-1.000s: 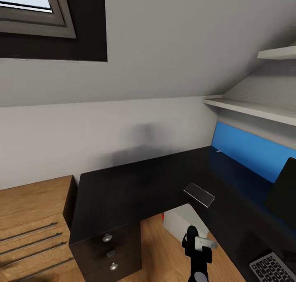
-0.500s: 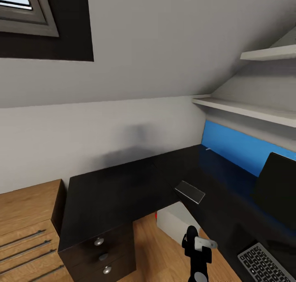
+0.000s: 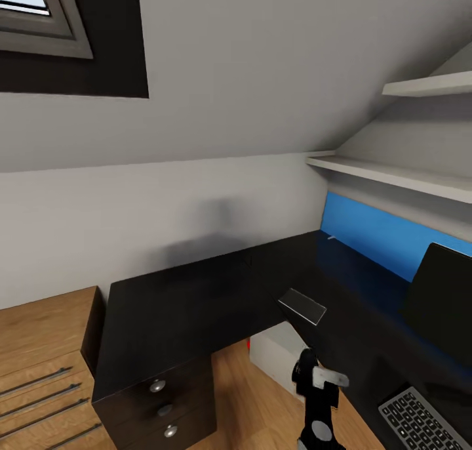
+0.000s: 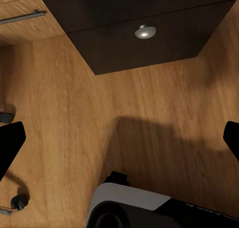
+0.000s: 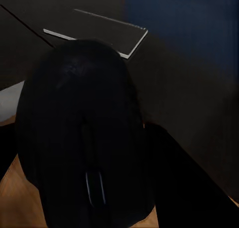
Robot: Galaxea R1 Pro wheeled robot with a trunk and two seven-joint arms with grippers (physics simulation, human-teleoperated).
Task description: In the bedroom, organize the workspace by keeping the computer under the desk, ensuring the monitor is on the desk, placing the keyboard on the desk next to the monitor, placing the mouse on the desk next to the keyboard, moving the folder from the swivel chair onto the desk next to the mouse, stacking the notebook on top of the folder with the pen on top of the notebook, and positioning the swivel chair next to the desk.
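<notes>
- Right end effector (image 3: 319, 381) grips a rounded black computer mouse (image 5: 84, 138), held above the wood plank floor (image 3: 255, 404) just off the long black L-shaped tabletop (image 3: 190, 312).
- Left end effector (image 4: 119, 138) is spread open over the floor, near one black drawer with a round silver knob (image 4: 145, 32).
- One thin black notebook (image 3: 302, 306) lies at the tabletop's inner corner.
- One black keyboard (image 3: 419, 424) and one black monitor (image 3: 442, 299) sit on the tabletop.
- Three silver knobs show; no writing is legible.
</notes>
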